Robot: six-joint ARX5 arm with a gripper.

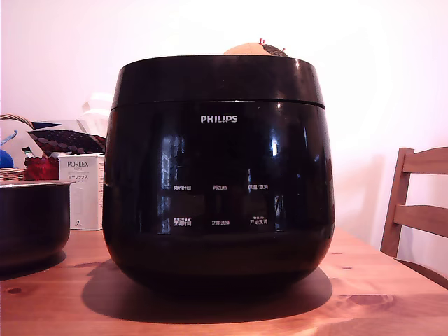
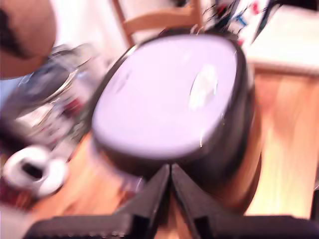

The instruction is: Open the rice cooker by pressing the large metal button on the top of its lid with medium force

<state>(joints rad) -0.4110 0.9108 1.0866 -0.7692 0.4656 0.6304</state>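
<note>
The rice cooker [image 1: 217, 175] stands in the middle of the wooden table [image 1: 392, 287], glossy black with a white PHILIPS logo. Its lid [image 1: 217, 80] is down. In the blurred wrist view the lid [image 2: 159, 99] shows from above as a pale shiny disc. The large metal button [image 2: 203, 87] is a bright oval on it. My gripper [image 2: 170, 168] hangs off the cooker's near side, above and apart from it. Its two black fingers meet at the tips with nothing between them. The gripper does not show in the exterior view.
A smaller dark metal-rimmed pot [image 1: 31, 220] sits at the exterior view's left, with a white box [image 1: 82, 189] and a basket of clutter behind it. A wooden chair [image 1: 416, 203] stands at the right. A tan rounded thing [image 1: 253, 49] peeks above the lid.
</note>
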